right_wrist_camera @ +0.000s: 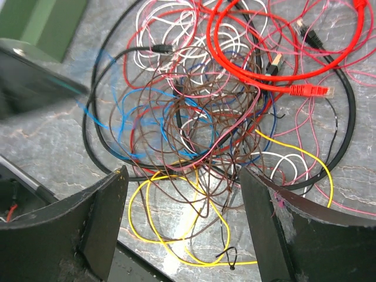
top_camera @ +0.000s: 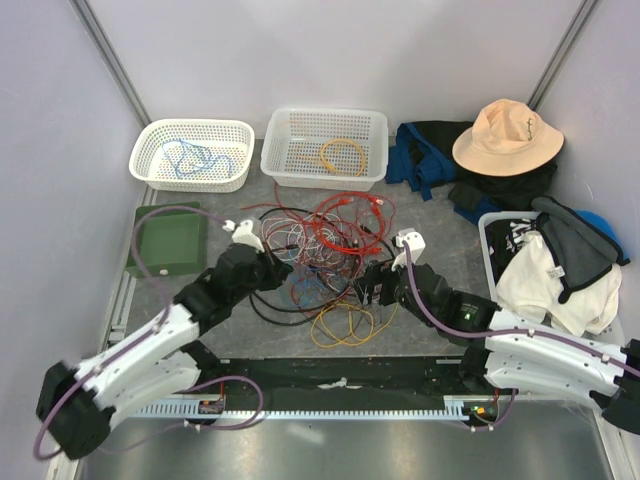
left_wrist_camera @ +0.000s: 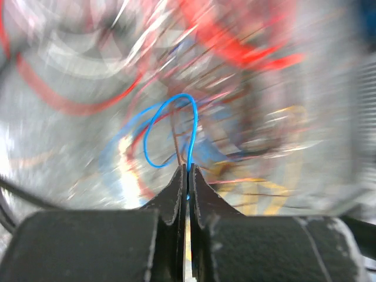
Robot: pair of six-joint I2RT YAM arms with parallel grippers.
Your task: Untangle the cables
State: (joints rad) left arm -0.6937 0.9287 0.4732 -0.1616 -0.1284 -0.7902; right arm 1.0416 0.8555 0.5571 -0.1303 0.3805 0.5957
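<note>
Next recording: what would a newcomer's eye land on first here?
The bright tangle of cables in the middle of the top view stands out first, red and yellow loudest. The left gripper is shut on a thin blue wire, and the right gripper hangs open over the pile. A tan hat lies at the back right.

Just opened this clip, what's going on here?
Two robot arms are working on a tangle of cables on the table. The left gripper is shut on a thin blue wire from the pile. The right gripper hangs open over the tangle. Behind, the left basket holds a blue cable and the right basket an orange cable.
</note>
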